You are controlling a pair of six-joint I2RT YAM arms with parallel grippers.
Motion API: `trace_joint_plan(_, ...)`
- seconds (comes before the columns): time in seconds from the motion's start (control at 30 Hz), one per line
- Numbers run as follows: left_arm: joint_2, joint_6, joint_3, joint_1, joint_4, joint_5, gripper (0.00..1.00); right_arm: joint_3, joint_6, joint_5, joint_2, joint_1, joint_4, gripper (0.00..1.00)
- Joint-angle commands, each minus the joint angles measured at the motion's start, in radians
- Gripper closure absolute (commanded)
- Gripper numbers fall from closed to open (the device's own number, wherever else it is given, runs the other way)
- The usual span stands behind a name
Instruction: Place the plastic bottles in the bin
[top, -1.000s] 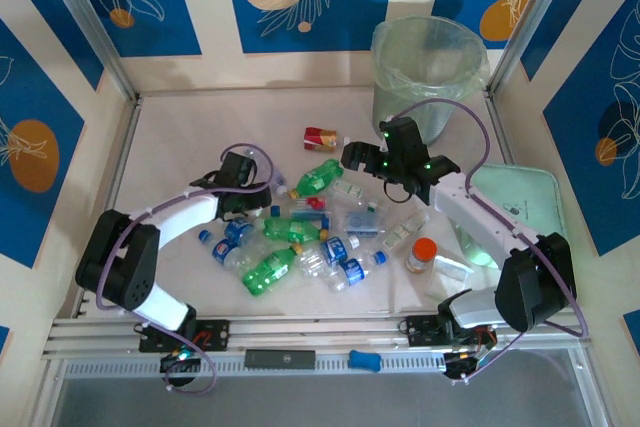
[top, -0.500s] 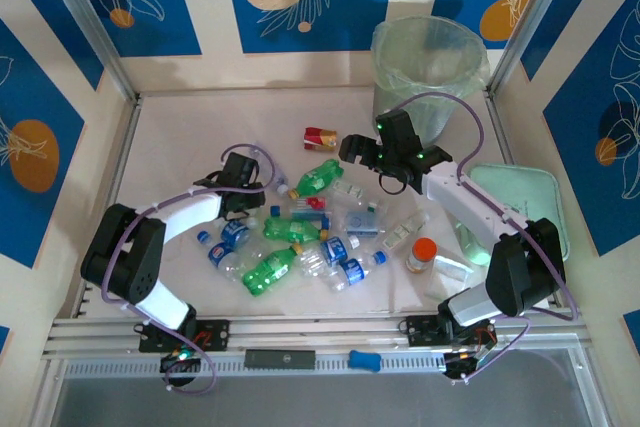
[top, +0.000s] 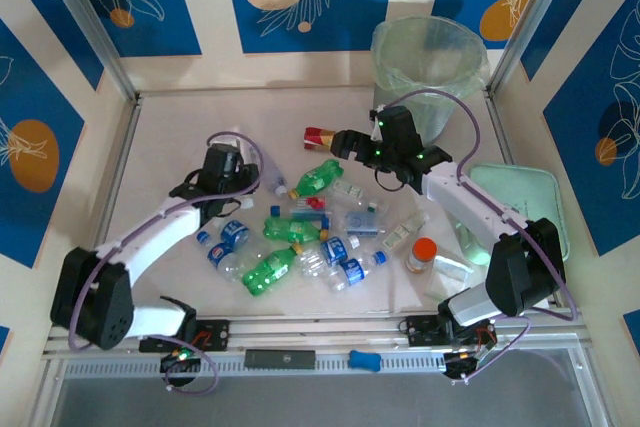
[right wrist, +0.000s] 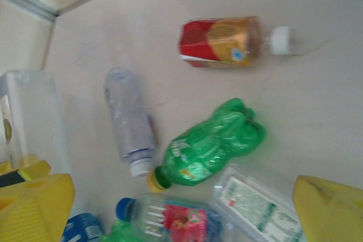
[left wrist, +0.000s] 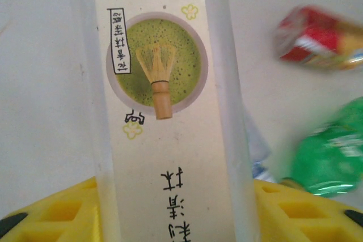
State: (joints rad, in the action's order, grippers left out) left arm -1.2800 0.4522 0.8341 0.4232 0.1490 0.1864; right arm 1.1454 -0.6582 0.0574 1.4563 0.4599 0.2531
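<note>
Bottles (top: 310,237) lie mostly in a loose heap on the table (top: 180,117) between your two arms: green ones, clear ones with blue labels and white-labelled ones, roughly a dozen in all. One white-labelled bottle (left wrist: 164,111) is clamped in your left gripper (top: 222,162). The left wrist view shows its matcha-picture label running up between the yellow fingers, and the jaws are closed on it. A red-and-gold bottle (right wrist: 218,41) lies apart from the rest on the far side, with a green bottle (right wrist: 212,143) just nearer. Your right gripper (top: 350,144) hovers just beside the red-and-gold bottle, jaws spread wide and nothing between them. The bin (top: 385,52) stands upright at the far right, well apart from the held bottle; you cannot tell through the liner whether anything is inside. By my reading you are near the start: one bottle gripped but not delivered, one being lined up, and almost the whole heap left to carry
</note>
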Motion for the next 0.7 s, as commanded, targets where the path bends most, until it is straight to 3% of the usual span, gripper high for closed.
trace_joint_plan(0.0, 0.084, -0.076, -0.025, 0.0, -0.131, -0.172, 0.55, -0.017, 0.0, -0.143, -0.009, 0.012, -0.102, 0.01)
trace_joint_plan(0.17, 0.148, -0.064, -0.058, 0.012, -0.279, -0.376, 0.55, -0.01, -0.057, -0.265, 0.007, 0.018, -0.203, 0.01)
trace_joint_plan(0.3, 0.141, -0.027, -0.083, 0.036, -0.367, -0.463, 0.55, -0.003, -0.073, -0.305, 0.019, 0.043, -0.271, 0.01)
trace_joint_plan(0.67, 0.07, -0.009, -0.083, 0.131, -0.454, -0.509, 0.55, 0.03, -0.098, -0.307, 0.102, 0.101, -0.323, 0.01)
